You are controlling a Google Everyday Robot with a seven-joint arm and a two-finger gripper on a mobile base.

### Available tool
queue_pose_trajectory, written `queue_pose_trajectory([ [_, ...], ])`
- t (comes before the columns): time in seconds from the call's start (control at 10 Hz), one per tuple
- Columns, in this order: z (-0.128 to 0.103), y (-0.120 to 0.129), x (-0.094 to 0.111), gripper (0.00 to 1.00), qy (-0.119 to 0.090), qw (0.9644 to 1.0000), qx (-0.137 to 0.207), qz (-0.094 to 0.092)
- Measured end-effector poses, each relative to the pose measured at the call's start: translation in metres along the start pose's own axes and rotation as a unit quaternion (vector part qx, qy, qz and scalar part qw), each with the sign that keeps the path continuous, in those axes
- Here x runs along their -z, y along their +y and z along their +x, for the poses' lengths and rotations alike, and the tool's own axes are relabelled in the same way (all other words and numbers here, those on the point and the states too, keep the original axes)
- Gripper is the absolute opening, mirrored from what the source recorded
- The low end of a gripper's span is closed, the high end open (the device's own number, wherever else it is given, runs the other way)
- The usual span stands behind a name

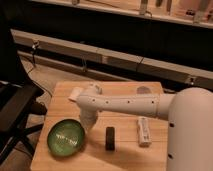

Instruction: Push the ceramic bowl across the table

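The green ceramic bowl (pixel 66 137) sits near the front left corner of the light wooden table (pixel 125 117). Its paler mottled centre faces up. My white arm reaches in from the right, bends near the table's left side and points down. The gripper (pixel 89 124) hangs at the bowl's right rim, close to it or touching it; I cannot tell which.
A small black block (pixel 110 138) stands right of the bowl. A white elongated object (pixel 143 131) lies further right. A dark mark (pixel 144 90) is at the table's back right. A black chair (pixel 15 107) stands left of the table, and shelving runs behind it.
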Motion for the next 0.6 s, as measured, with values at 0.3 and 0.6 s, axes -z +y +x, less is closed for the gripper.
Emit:
queue_pose_trajectory([
  [0.3,-0.0038,-0.004,-0.001,0.01,-0.005,1.0,0.005,0.002],
  [0.6,-0.0071,-0.007,-0.002,0.01,-0.009,0.9999,0.011,0.002],
])
